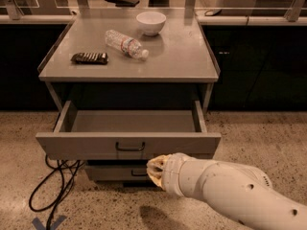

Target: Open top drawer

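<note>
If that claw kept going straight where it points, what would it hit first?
Probably the lower drawer front, just under the open top drawer. The claw hangs below that drawer's front, aimed left toward the cabinet, though depth is unclear.

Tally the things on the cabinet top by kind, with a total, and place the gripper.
White round bowl: 1
Clear plastic bottle lying on its side: 1
Flat dark rectangular packet: 1
Total: 3
Gripper: below the front of the open grey metal top drawer.
</note>
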Controlling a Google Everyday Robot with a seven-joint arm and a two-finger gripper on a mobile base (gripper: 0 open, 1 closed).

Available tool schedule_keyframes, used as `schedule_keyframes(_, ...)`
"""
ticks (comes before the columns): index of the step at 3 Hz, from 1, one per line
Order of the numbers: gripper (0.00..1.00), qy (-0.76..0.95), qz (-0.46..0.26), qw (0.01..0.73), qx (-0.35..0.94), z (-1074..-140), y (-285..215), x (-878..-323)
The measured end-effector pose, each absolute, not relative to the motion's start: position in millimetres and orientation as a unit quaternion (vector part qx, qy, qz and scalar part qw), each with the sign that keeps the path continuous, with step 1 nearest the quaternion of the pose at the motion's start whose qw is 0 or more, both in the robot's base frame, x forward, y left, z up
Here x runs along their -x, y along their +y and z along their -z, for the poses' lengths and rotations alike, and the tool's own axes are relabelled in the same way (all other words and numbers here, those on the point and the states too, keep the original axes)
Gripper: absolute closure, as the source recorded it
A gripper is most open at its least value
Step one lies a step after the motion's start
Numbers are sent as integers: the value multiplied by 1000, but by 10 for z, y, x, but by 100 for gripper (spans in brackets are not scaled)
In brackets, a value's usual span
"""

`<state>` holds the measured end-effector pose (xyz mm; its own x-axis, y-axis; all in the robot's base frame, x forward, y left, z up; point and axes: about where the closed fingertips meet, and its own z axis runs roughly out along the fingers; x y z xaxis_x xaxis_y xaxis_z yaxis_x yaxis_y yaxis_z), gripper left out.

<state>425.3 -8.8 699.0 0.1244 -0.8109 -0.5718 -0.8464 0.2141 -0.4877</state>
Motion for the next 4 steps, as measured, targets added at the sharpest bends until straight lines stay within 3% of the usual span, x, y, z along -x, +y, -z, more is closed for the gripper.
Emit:
schedule_keyframes(2, 11, 661, -21, 412, 627, -6991, -87, -4253)
schedule_keyframes(3, 0, 661, -21, 412, 627, -6991, -87, -4253)
schedule_keyframes(4, 0, 661, -21, 412, 627, -6991, -87, -4253)
